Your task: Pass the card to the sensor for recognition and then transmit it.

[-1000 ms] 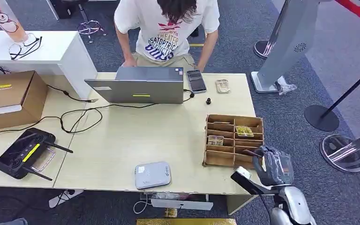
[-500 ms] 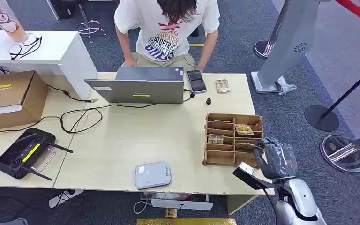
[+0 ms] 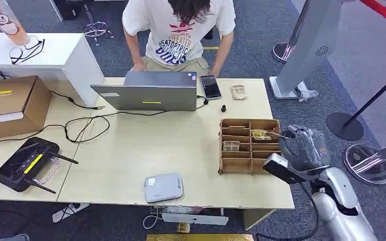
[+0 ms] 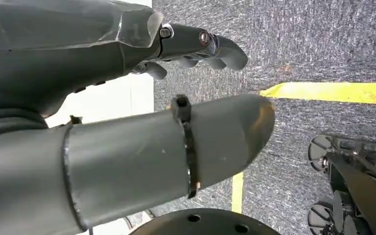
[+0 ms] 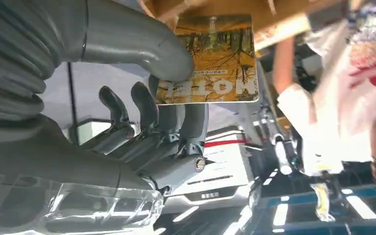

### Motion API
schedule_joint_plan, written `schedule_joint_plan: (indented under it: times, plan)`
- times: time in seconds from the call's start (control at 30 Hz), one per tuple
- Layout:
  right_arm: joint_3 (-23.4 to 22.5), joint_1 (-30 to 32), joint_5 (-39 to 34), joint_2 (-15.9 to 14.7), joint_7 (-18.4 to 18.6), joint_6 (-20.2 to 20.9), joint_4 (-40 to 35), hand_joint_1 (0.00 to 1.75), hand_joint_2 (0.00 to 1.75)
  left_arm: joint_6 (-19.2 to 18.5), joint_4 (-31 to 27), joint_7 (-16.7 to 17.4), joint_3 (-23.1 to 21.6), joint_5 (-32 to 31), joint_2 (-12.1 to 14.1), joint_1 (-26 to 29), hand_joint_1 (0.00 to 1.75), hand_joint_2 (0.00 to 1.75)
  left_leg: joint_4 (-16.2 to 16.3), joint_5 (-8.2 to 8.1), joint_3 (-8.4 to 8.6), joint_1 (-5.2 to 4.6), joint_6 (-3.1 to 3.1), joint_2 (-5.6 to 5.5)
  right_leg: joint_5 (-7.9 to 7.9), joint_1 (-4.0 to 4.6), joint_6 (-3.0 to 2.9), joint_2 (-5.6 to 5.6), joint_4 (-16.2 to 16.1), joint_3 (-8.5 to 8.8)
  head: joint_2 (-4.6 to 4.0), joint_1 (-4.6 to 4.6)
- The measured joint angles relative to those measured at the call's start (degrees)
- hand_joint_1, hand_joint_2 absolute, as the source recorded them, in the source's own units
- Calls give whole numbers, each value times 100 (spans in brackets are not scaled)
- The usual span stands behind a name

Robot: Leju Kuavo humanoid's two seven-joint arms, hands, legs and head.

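Right robot hand (image 3: 305, 145) pinches card (image 5: 208, 58) between thumb and fingers above wooden organizer (image 3: 249, 145)

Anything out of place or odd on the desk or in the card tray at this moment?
Nothing looks spilled or damaged. The wooden tray sits square on the table, with cards in some slots. The right hand pinches a hotel card beside it. One loose card lies by the phone.

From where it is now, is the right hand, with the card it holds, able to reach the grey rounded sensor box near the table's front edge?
Probably yes: the right hand pinches the autumn-picture hotel card beside the wooden compartment tray, and bare tabletop lies between the tray and the grey rounded sensor box.
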Motion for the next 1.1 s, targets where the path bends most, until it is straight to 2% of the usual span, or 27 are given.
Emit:
schedule_joint_plan:
  times: [0.03,0.07,0.13,0.23,0.43,0.5,0.7,0.97,1.1]
  plan:
    - [0,-106,-166,-57,-52,118,-22,155,175,77,0,0,2,0,-15,-4,0,0,0,0,1,-1,0,0,0,0,0,0,0,0,0,-2]
    - [0,-233,-338,-126,-104,241,-39,152,175,156,0,0,9,0,-33,-11,0,0,1,2,0,-1,2,0,1,-1,1,0,0,0,0,0]
    - [-2,-460,-598,-244,-196,401,-81,162,175,233,0,2,26,0,-57,-35,0,0,1,2,1,-3,3,-1,2,-2,2,-2,0,1,0,-2]
    - [9,-875,-958,-391,-323,646,-94,169,175,253,0,22,46,-20,-74,-48,0,0,1,3,-5,-4,3,1,7,-4,5,1,0,1,0,0]
    - [183,-2284,-1584,-642,-385,1106,99,173,175,258,0,35,96,-72,-87,-81,0,0,3,15,-1,-4,15,-1,14,-3,4,-3,1,-1,0,-2]
    - [276,-2689,-1718,-734,-395,1158,210,175,175,262,7,33,109,-107,-90,-79,0,0,3,17,-4,-4,11,-4,14,-3,4,-7,1,-1,0,-2]
    - [485,-3496,-1999,-856,-310,1237,347,171,175,-116,28,-81,114,-240,9,-62,0,0,3,17,-5,-3,11,-5,14,-3,4,-8,1,-1,0,-2]
    - [708,-4030,-2165,-870,-194,1307,549,164,175,-110,28,-133,114,-326,39,-66,0,0,3,17,-7,-3,11,-5,14,-2,4,-8,1,0,0,-2]
    - [842,-4151,-2130,-819,-140,1259,741,175,175,-110,28,-173,111,-380,33,-71,0,0,3,17,-6,-3,11,-5,15,-2,4,-8,1,0,0,-2]
